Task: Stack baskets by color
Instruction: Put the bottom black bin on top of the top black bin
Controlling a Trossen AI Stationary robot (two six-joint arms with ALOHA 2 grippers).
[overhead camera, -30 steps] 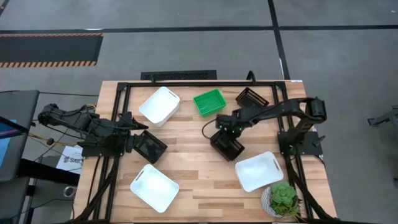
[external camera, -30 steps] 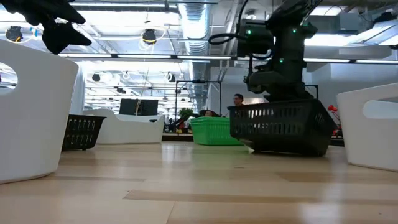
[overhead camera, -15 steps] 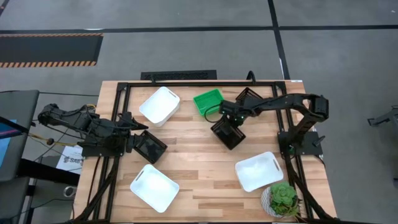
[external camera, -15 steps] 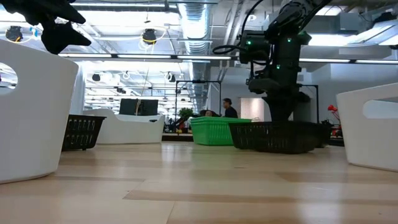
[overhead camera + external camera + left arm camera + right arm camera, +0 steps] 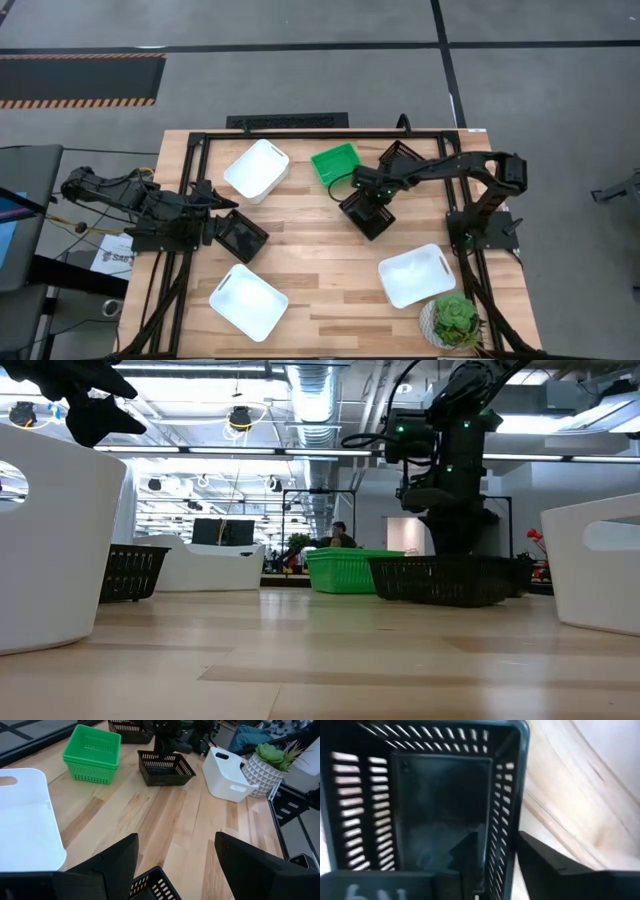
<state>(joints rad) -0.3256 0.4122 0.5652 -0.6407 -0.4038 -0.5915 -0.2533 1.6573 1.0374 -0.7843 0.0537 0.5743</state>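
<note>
Right tool (image 5: 366,197), fingers apart astride black basket (image 5: 366,214) wall; no legible writing

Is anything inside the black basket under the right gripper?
Nothing loose: the black basket shows a bare dark floor. One finger of the open right gripper dips inside the wall, hiding the near part of the floor.

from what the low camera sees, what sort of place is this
Probably an open-plan lab or workshop with desks. The pale wooden slatted tabletop sits inside a black metal frame on grey flooring; bare silver ceiling ducts run overhead, and a person sits far behind.
</note>
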